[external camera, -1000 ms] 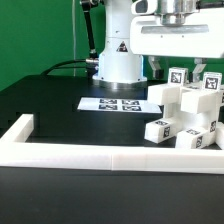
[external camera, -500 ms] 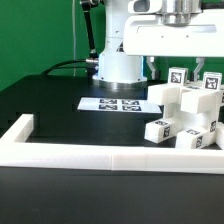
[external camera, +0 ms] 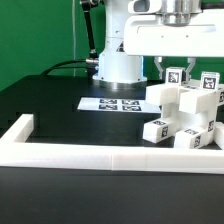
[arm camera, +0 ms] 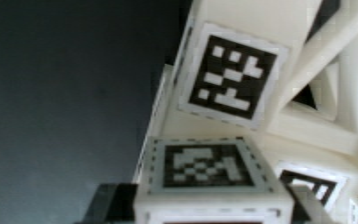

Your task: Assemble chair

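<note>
The pincer [external camera: 176,72] is clenched on a small tagged white plastic chair part [external camera: 177,76] atop the blocky white chair assembly [external camera: 185,115]; next, probably turn it to screw it in.

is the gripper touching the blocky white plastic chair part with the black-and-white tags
Touching. In the exterior view the gripper has its fingers closed on the top of the white tagged chair part, with the part between them.

My exterior view sits low at the table's [external camera: 50,105] edge, looking across it toward my base [external camera: 120,62]. My wrist view looks from very near at the chair [arm camera: 229,110]; both share that chair [external camera: 185,110], at the exterior frame's right.
</note>
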Controlling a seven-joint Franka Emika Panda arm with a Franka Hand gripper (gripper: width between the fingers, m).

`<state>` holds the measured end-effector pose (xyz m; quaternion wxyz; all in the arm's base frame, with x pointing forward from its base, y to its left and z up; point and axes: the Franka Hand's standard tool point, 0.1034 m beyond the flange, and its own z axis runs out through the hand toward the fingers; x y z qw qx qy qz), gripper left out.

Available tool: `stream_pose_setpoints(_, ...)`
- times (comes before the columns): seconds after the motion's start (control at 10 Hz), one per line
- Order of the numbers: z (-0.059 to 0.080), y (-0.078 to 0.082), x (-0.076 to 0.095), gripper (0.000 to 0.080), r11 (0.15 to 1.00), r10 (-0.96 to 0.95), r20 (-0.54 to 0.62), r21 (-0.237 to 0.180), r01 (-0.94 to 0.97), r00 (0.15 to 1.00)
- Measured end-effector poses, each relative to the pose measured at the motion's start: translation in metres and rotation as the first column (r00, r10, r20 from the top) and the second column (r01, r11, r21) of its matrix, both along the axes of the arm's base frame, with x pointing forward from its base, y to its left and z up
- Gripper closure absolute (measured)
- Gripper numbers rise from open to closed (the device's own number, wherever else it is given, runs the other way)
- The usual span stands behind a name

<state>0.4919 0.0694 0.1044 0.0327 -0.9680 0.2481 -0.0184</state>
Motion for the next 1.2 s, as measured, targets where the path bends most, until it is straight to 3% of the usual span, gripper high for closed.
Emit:
stream_pose_setpoints(0.7, 0.0000, 0.0003, 0.0000, 0.0530, 0.920, -0.391, -0.026, 0.018, 0.391, 0.920)
stream_pose_setpoints(1.2, -0.0004, 0.0034, -0.0005, 0.0528, 0.732, -0.679, -0.058, 0.031, 0.681, 0.732)
